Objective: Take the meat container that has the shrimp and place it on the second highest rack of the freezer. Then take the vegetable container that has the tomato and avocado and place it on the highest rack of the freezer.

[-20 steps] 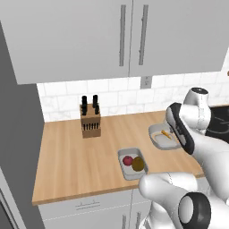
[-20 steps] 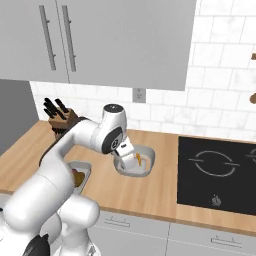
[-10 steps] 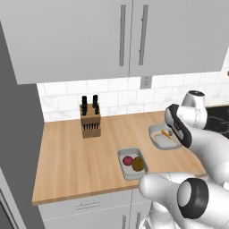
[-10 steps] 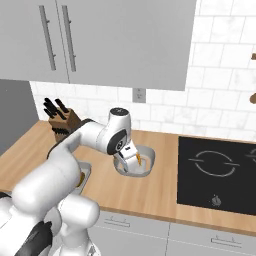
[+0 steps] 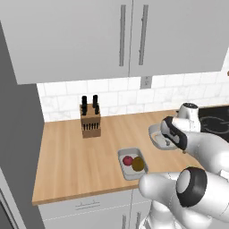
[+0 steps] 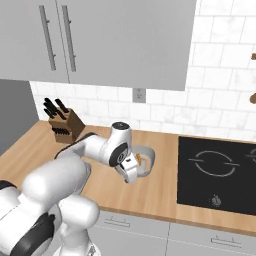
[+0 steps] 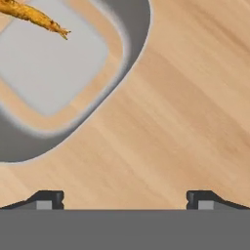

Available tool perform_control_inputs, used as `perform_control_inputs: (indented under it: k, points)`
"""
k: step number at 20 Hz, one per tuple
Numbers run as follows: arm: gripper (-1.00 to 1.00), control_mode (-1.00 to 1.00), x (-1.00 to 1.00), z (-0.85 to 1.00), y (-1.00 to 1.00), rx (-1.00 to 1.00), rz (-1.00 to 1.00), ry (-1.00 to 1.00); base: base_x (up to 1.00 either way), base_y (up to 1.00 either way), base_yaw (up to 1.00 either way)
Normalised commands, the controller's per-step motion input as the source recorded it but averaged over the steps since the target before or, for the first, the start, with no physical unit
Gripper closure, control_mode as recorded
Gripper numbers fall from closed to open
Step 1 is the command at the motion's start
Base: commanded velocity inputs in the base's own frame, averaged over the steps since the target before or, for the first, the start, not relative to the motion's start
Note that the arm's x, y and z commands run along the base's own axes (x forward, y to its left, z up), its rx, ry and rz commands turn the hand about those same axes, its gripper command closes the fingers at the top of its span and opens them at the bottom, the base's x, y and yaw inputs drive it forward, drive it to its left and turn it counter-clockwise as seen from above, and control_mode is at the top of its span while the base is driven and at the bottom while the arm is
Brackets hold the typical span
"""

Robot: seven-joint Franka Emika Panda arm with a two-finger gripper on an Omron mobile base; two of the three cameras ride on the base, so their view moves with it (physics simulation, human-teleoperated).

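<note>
Bare counter (image 5: 67, 152) lies open left; knife block (image 5: 90, 120) stands rearward; vegetable container (image 5: 132, 163) sits near front.

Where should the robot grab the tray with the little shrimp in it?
Probably by its raised rim, from above. The shrimp tray is shallow with a thin wall, which open fingers can straddle. The gripper is open over bare counter beside the near edge, with the shrimp farther in, so that edge looks easiest.

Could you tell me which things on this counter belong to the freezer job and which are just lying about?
Belongs to the job:
- grey rounded tray with the thin orange shrimp
- grey rectangular tray with the red tomato and olive-brown avocado
- open gripper

Lying about:
- wooden knife block
- black cooktop
- wall outlet
</note>
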Motion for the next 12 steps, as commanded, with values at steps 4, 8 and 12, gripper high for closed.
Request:
perform_control_inputs:
  k: [4,8,12]
  points:
    - [-1.00,-1.00,0.48,-0.08,-0.11,0.00,0.00,0.14,0.00,0.00,0.00]
    - [-1.00,-1.00,0.21,-0.02,-0.17,0.00,0.00,0.07,0.00,0.00,0.00]
    - [-1.00,-1.00,0.07,0.00,-0.21,0.00,0.00,0.00,0.00,0.00,0.00]
